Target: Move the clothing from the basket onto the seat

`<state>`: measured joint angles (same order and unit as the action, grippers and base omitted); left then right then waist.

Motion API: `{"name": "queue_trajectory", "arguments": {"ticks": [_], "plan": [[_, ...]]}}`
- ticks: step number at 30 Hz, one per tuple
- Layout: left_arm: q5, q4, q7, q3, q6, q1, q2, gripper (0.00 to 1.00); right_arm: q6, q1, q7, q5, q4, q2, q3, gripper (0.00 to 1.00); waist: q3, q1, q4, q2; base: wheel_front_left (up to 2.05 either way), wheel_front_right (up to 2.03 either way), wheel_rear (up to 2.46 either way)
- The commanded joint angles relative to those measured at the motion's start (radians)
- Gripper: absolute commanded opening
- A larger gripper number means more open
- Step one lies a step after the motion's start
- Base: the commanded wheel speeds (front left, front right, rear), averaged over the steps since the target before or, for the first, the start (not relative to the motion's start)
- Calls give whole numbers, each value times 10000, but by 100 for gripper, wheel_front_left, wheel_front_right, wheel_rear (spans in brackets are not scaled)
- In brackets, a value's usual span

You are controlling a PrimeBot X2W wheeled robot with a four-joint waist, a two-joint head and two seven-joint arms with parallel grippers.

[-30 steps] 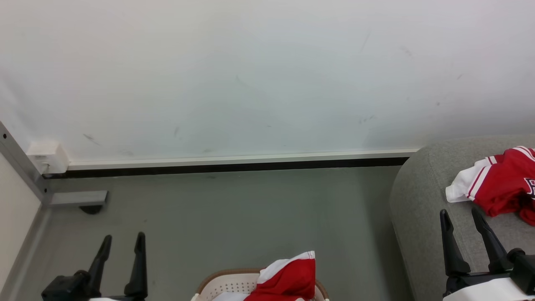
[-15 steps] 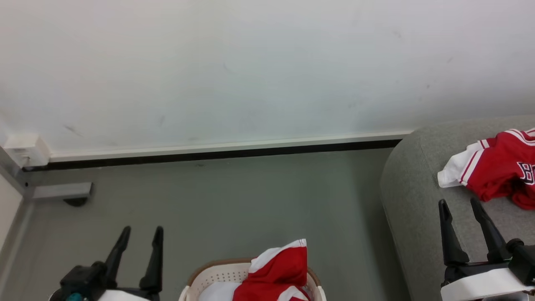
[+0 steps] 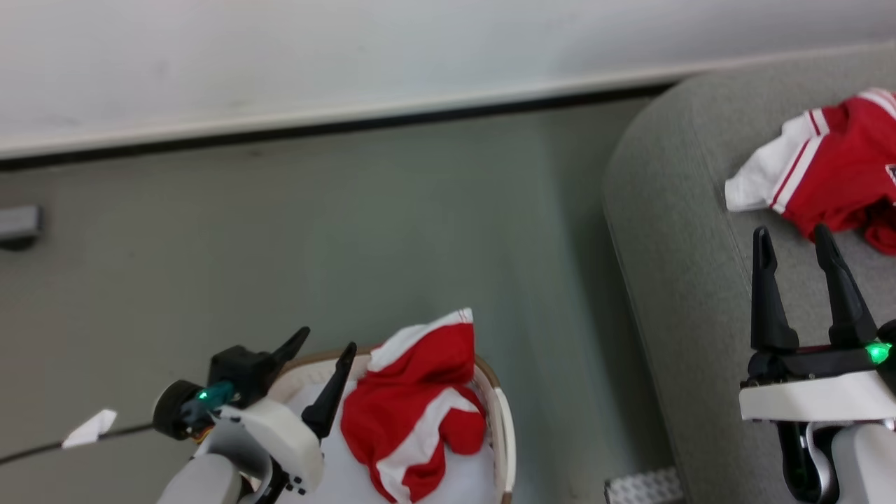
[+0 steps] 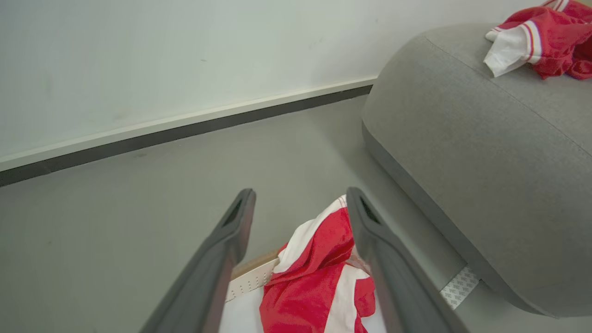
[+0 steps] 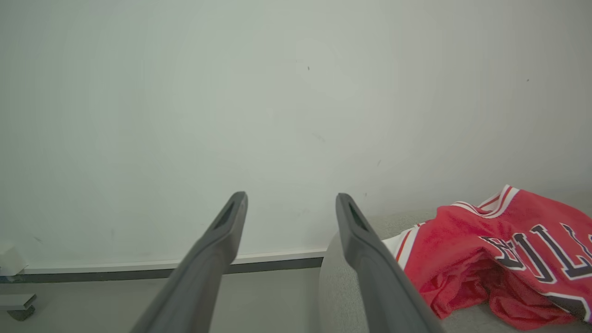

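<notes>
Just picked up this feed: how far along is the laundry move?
Done: one red jersey lies on the seat. In hand: nothing; the open left pincer hovers by the basket, the right pincer is open too. Left: the red-and-white garment in the basket.

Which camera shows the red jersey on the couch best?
The right wrist view: the jersey is close, its lettering partly legible. The head view cuts it off at the right edge; the left wrist view shows it small, top corner.
</notes>
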<state>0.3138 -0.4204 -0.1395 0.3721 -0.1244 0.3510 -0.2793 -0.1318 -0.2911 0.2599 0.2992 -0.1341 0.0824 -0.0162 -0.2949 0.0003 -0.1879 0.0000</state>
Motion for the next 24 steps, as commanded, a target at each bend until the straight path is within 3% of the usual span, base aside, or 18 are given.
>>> {"name": "queue_trajectory", "arguments": {"ticks": [1,11,24], "plan": [[50,-199,62,114,-53,215,-118,100,22,-174,41,-37,37,-76,67,100,-1082,-3,-744,0,0,0,0],[1017,-2630,1039,2262,-51,1982,-903,100,22,-932,55,471,902,-325,153,100,-3177,-3,-1963,0,0,0,0],[2026,-5028,2017,3736,-54,3781,-1490,100,22,-1222,44,1685,1405,-333,-49,100,-5159,-3,-2820,0,0,0,0]]}}
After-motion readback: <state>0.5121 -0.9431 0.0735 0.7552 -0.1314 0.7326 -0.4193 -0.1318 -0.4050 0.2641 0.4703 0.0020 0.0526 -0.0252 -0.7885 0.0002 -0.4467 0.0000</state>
